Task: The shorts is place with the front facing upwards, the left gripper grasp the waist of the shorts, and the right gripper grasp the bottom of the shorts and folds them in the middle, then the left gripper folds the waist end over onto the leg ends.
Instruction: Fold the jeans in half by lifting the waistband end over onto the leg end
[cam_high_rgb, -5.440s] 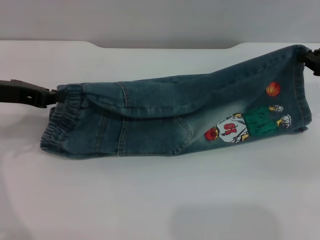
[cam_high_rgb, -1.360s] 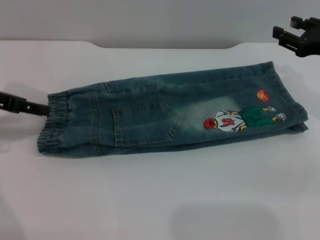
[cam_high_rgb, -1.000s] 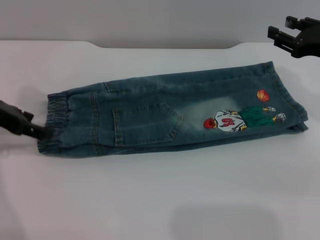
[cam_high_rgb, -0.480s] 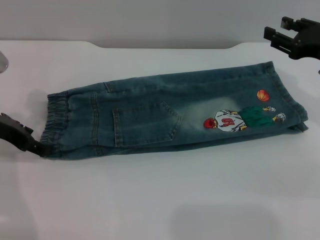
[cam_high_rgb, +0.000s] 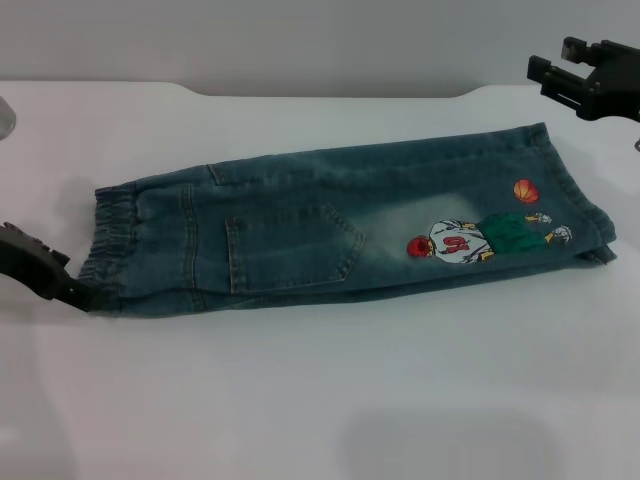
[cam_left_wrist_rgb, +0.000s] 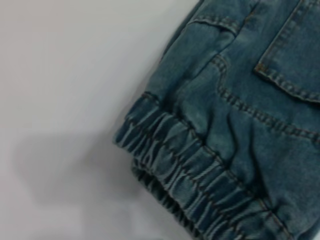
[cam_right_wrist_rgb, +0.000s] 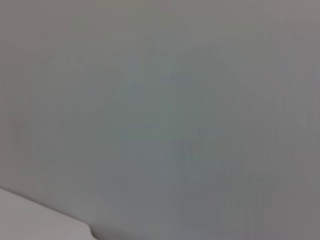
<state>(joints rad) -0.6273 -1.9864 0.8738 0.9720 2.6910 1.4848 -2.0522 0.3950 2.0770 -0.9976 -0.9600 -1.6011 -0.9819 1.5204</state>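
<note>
Shorts (cam_high_rgb: 340, 230) are laid folded lengthwise across mid-frame on the white table (cam_high_rgb: 320, 400). Left gripper (cam_high_rgb: 70, 290) is seen at the waistband's lower-left corner; whether pinching cannot be told. Right gripper (cam_high_rgb: 575, 75) is raised at upper right, fingers spread, nothing held.

The only readable mark is on the shorts (cam_high_rgb: 340, 235): an embroidered basketball-player patch (cam_high_rgb: 455, 243) near the leg end carries a red number on its white jersey, apparently 2 digits, too small to read with certainty. No other text, label or brand shows
</note>
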